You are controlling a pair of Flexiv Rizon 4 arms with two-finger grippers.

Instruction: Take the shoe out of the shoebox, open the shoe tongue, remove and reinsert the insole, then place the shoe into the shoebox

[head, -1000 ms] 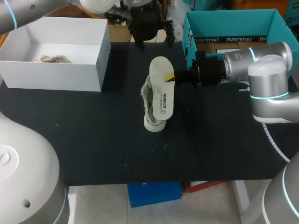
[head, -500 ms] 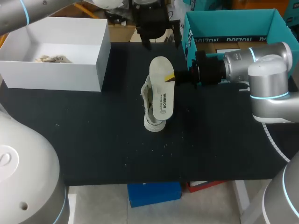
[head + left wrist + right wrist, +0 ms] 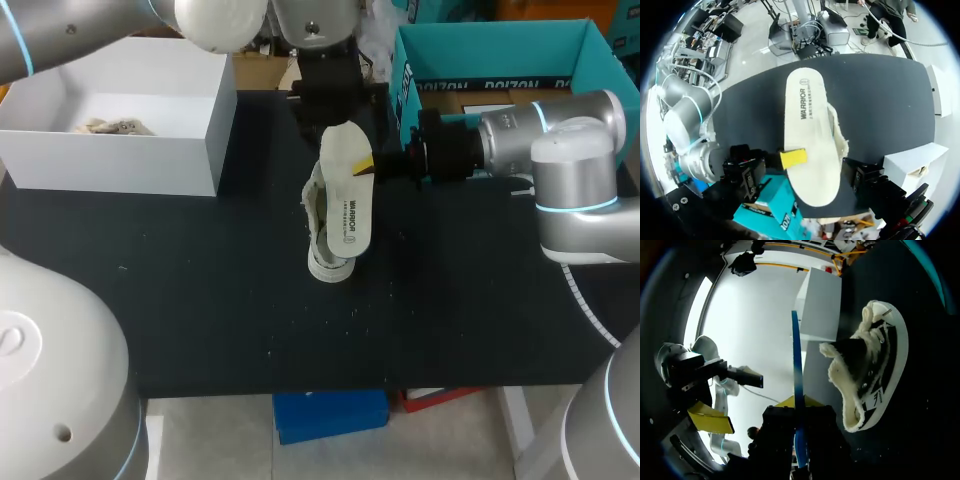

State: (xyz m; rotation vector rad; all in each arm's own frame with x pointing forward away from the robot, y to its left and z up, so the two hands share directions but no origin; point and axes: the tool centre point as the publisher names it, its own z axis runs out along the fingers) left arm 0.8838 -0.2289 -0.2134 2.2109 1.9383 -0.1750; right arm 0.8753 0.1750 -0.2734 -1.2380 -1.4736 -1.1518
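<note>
1. The sneaker (image 3: 320,228) stands upright on the black counter (image 3: 200,300). The white insole (image 3: 346,190) is out of it, held flat above the sneaker's open top.
2. The right claw (image 3: 365,167) is pinched on the insole's rim on the side away from the sneaker.
3. The left claw (image 3: 330,105) hangs spread wide above the insole's far end, gripping nothing.
4. Removal looks done and reinsertion is in hand. The next move likely calls for the left claw to take or steady that far end so the insole can be steered into the sneaker's mouth.
5. Since a second ago the left claw has come in from the counter's far edge. Sneaker, insole and right claw are unchanged.
</note>
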